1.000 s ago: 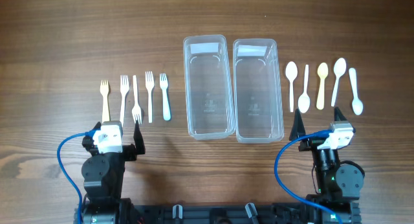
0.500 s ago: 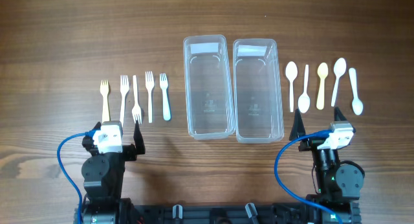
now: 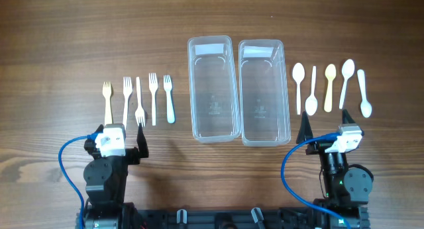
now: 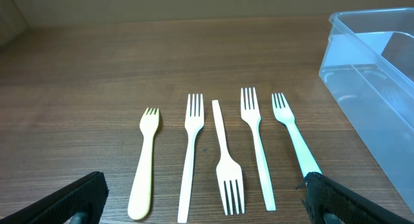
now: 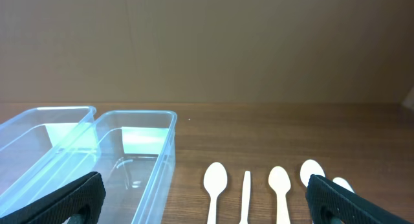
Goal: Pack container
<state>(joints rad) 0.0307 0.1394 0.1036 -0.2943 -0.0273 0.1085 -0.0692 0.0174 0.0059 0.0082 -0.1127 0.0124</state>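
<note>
In the right wrist view the spoons [image 5: 215, 179] are cut off at the lower edge, and the rightmost hides partly behind a finger. Overhead, two clear containers [image 3: 213, 88] sit side by side at centre, long axes running top to bottom. The forks [image 3: 139, 100] at left lie parallel to them. At the bottom, left claw [image 3: 120, 133] and right claw [image 3: 325, 123] stand spread wide, gripping nothing.
</note>
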